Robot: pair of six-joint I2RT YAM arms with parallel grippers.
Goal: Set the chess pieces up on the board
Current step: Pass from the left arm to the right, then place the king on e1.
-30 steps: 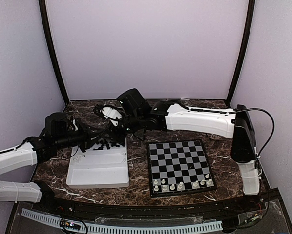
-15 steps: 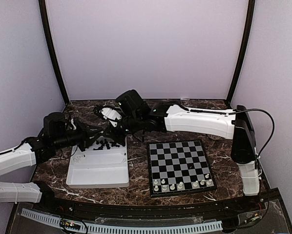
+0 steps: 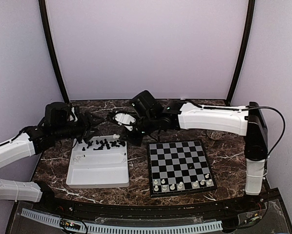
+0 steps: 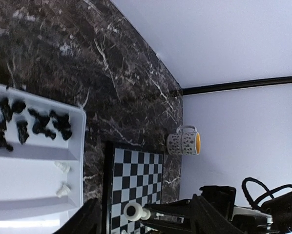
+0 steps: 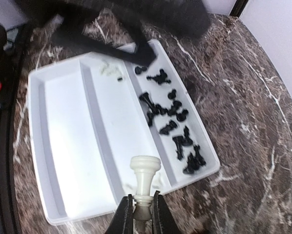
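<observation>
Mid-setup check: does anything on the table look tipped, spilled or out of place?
Nothing looks damaged or spilled. The black pieces lie tumbled in a heap in one compartment of the tray, with a couple of white pieces loose in the neighbouring one. The right pincer grips a white piece by its narrow end, held straight.

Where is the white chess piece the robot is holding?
In the right wrist view, the white chess piece sits pinched in the right gripper, above the white tray, beside the black pieces.

Board (image 3: 179, 157) mostly open; white pieces (image 3: 180, 185) line its near row, right arm (image 3: 209, 119) stretches beyond its far edge.
</observation>
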